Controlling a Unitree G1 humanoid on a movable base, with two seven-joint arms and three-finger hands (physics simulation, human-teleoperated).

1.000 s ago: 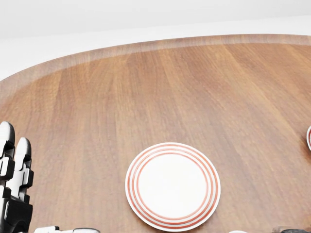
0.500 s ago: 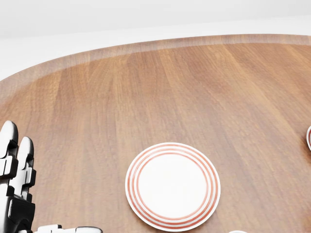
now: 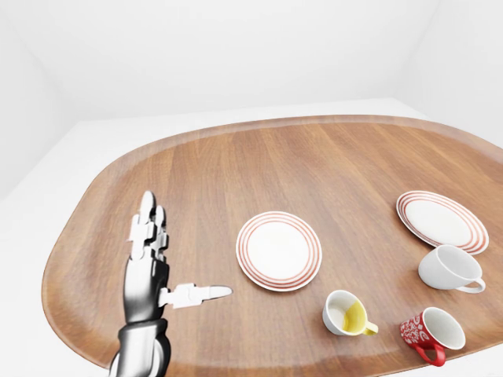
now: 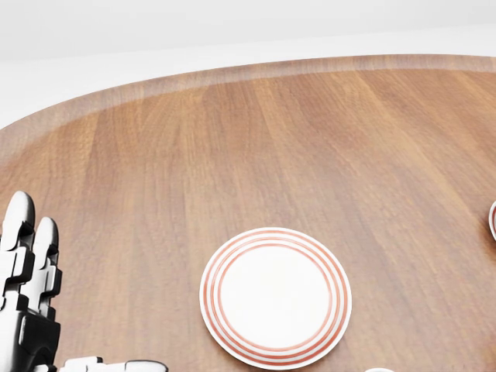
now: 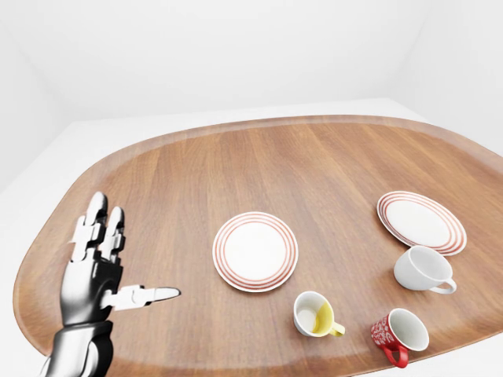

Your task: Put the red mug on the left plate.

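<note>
Near the left-eye view's bottom right, the red mug lies tipped on the oval wooden table, mouth toward upper right, handle toward the bottom edge, well apart from the left plate. Left hand released, fingers spread, grasping nothing. White walls surround

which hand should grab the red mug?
Probably right. The red mug lies at the left-eye view's lower right; the open left hand is far left, beyond the left plate. Right hand unseen.
</note>
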